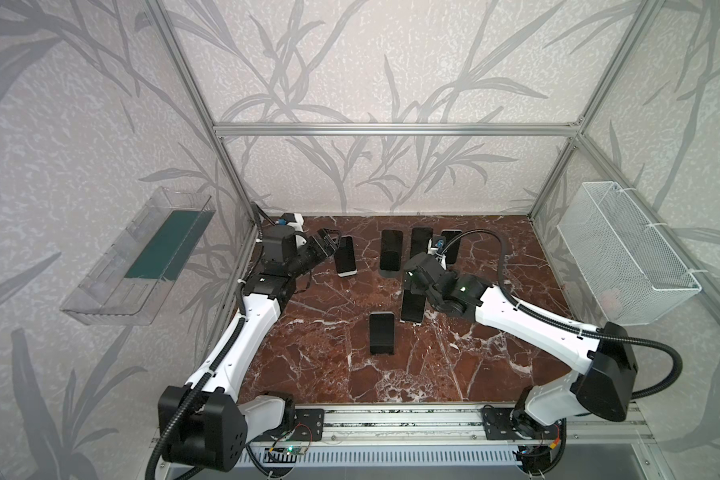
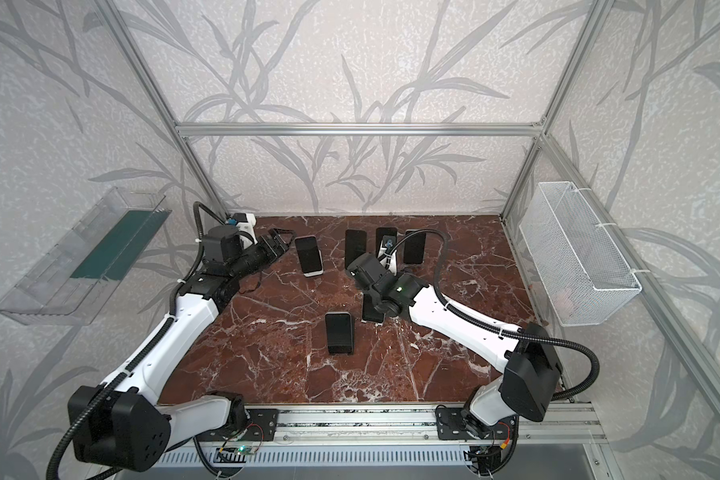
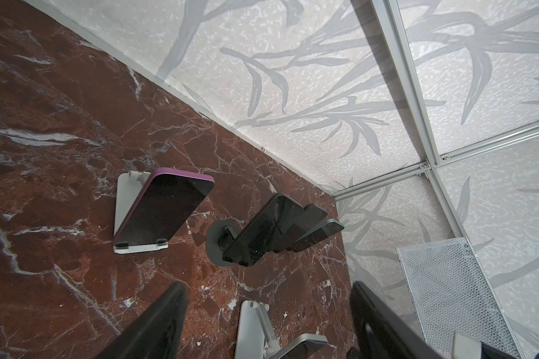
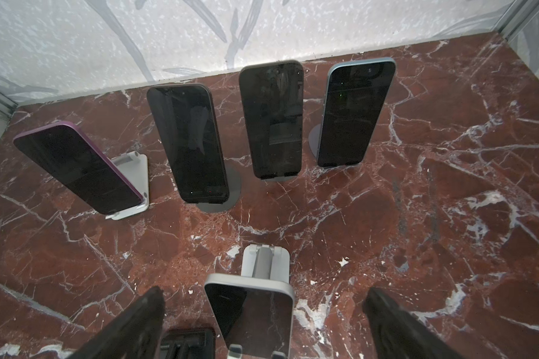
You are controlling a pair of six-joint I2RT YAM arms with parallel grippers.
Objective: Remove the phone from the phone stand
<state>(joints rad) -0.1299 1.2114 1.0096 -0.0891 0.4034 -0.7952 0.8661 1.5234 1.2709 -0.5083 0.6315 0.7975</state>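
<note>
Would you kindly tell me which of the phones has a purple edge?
The phone on the white stand, leftmost in both top views; no other phone shows purple.

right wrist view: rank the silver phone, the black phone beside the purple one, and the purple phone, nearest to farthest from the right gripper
1. silver phone: between the open fingers of the right gripper.
2. black phone: back row, on a dark round stand.
3. purple phone: back row's end toward the left arm, on a white stand.

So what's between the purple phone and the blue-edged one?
A black phone and a second black phone, side by side; the right wrist view shows them best.
</note>
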